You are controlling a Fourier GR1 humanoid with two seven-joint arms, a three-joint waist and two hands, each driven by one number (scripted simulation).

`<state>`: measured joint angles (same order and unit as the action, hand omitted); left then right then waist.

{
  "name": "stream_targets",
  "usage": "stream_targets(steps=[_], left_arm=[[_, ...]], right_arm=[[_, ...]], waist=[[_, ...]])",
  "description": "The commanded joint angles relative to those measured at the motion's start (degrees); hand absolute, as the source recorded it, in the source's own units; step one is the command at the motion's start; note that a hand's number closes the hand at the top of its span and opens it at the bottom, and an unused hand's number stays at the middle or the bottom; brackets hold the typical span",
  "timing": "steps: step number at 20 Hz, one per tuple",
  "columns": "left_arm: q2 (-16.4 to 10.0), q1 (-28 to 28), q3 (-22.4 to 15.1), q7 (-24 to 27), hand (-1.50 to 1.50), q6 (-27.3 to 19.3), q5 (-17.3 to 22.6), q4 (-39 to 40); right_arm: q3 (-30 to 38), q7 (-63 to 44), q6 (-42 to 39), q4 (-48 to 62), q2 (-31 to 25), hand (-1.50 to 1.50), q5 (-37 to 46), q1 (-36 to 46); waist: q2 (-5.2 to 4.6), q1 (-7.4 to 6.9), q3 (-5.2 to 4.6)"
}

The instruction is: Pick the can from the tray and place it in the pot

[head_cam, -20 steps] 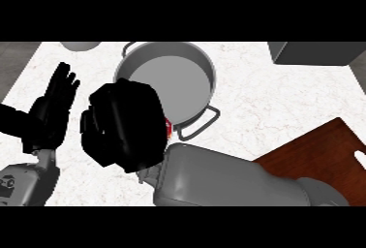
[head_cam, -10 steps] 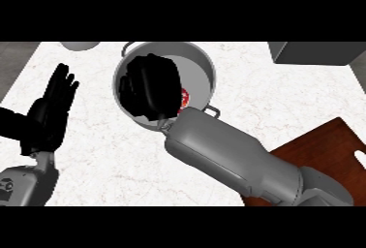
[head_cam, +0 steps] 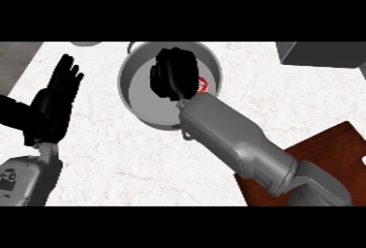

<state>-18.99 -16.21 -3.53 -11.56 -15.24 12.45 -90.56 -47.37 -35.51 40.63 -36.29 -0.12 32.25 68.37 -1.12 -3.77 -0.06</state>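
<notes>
— Where is the can (head_cam: 203, 85) to be found?

— It is seen inside the ring of the pot (head_cam: 142, 97), by the right-hand wall. Only a small red and white patch of it is shown; the rest is hidden by the right robot hand (head_cam: 172, 72).

— How is that robot hand held?

— It is lowered over the pot's mouth, and its fingers are curled round the can, so the can is grasped. Whether the can is resting on the pot's floor cannot be told.

— And the other one?

— The left robot hand (head_cam: 52, 107) is held open at the view's left, fingers straight and pointing up, well apart from the pot. Nothing is gripped by it.

— What else is laid out?

— The pot is set on the white marbled table (head_cam: 143, 160). A brown tray (head_cam: 336, 140) is seen at the lower right, partly covered by the right forearm.
</notes>
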Motion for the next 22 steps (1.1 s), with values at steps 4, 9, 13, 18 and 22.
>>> stream_targets(steps=[4, 9, 13, 18, 22], left_arm=[[-0.83, 1.36, 0.06, 2.17, 0.0, 2.3, -0.43, 0.09], [2.92, 0.05, -1.54, 2.17, 0.0, -0.33, -1.31, -0.04], [0.9, -1.74, -0.48, 0.29, 0.0, 1.48, -0.36, 0.24], [0.57, 0.61, 1.24, 1.54, 0.0, 2.28, 0.74, 0.37], [0.36, 0.73, 1.71, 1.42, 0.0, 1.15, -0.85, 0.91]], right_arm=[[6.34, 7.78, -1.2, 5.19, 0.11, -1.5, -12.14, -3.34], [10.79, 21.19, -5.73, 4.52, 0.11, -1.5, -21.09, -6.49], [17.34, 30.3, -3.91, 0.11, 0.11, -1.5, -28.83, -7.01], [24.69, 39.7, -5.37, 0.22, 0.11, -1.5, -37.7, -6.95], [30.42, 50.14, -10.31, 3.42, 0.12, -1.5, -42.01, -9.95]], waist=[[-0.52, -1.71, 0.05], [-0.92, -2.1, 0.14], [-1.04, -2.23, 0.25], [-0.51, -1.46, 0.15], [0.07, 1.0, 0.13]])
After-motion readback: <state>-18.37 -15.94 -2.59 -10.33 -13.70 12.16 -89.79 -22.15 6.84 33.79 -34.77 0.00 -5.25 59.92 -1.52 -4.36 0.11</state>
